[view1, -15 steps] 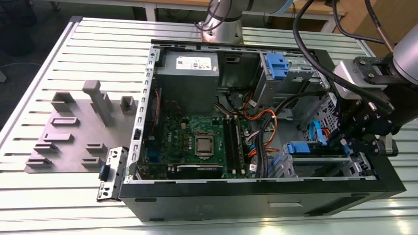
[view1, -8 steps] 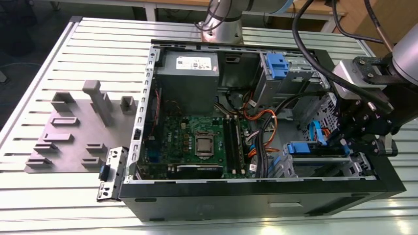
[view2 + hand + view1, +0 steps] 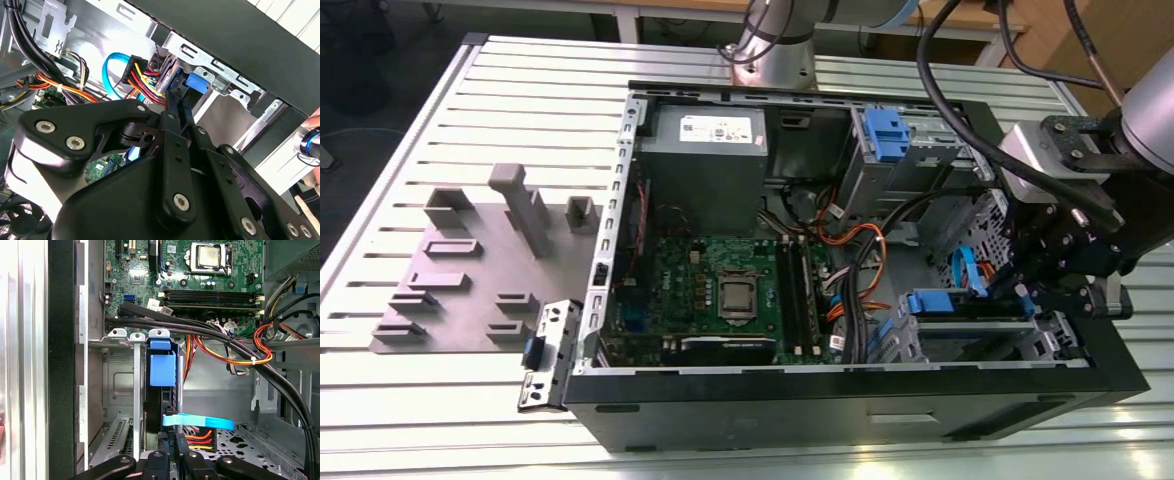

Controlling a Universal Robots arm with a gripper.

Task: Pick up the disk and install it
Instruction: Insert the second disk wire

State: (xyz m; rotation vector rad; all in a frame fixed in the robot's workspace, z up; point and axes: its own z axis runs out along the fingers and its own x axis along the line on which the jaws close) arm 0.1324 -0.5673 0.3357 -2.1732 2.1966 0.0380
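One gripper, tips at seated disk

Gripper (image 3: 179,100) jaws narrow, nearly together, tips right by the disk's blue bracket; can't tell if they pinch it. Disk (image 3: 162,367) stands on edge in the metal cage (image 3: 120,375), at 4 o'clock in the case (image 3: 854,400) in the exterior view. Beyond: orange cables (image 3: 260,347), then motherboard (image 3: 210,285).

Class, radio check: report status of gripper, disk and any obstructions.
Gripper at drive cage. Disk in cage slot, blue end showing. Blue cable crosses beside it.
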